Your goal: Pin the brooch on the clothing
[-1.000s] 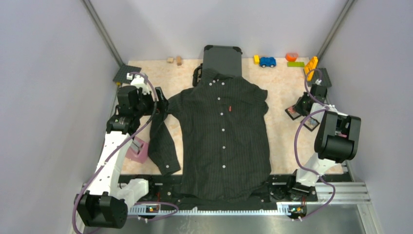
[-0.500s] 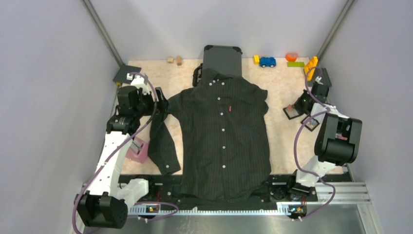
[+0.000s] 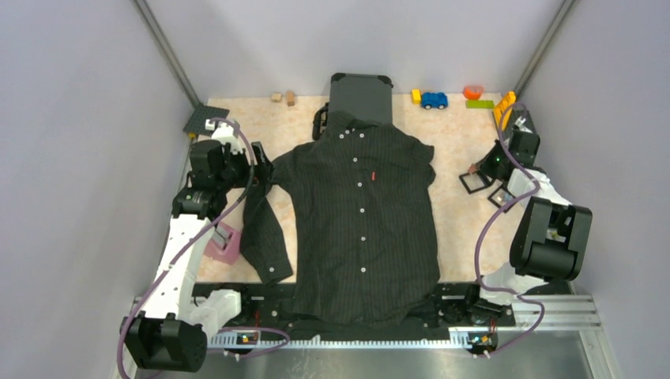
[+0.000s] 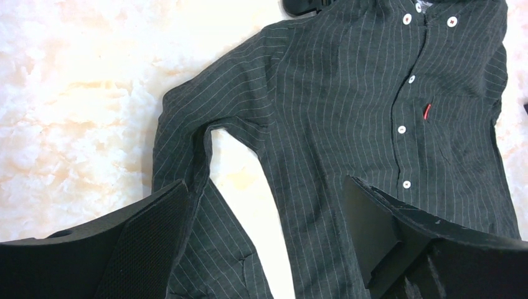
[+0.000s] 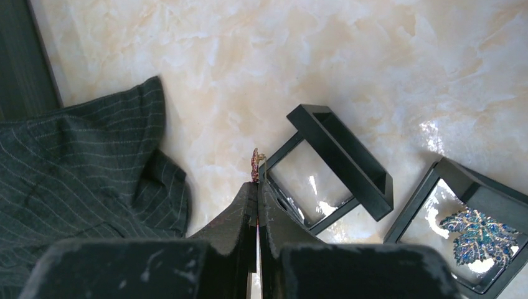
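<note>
The black pinstriped shirt (image 3: 363,213) lies flat in the middle of the table, collar at the far end, white buttons down the front, a small red tag on the chest. It also shows in the left wrist view (image 4: 373,124) and the right wrist view (image 5: 75,174). My left gripper (image 3: 257,168) is open above the shirt's left sleeve and armpit (image 4: 261,230). My right gripper (image 3: 479,167) is shut on a small reddish brooch (image 5: 254,163), held edge-on at the fingertips (image 5: 256,187) above an open, empty black display box (image 5: 330,168), right of the shirt.
A second black box (image 5: 473,230) holds a blue brooch. A dark grey suitcase (image 3: 361,95) stands behind the collar. Toy blocks and a blue car (image 3: 434,100) line the back edge. A pink object (image 3: 224,242) lies by the left arm. Grey baseplates sit in both far corners.
My right arm has risen, and the gripper with it, now above the open box. The left arm and the shirt have not moved.
</note>
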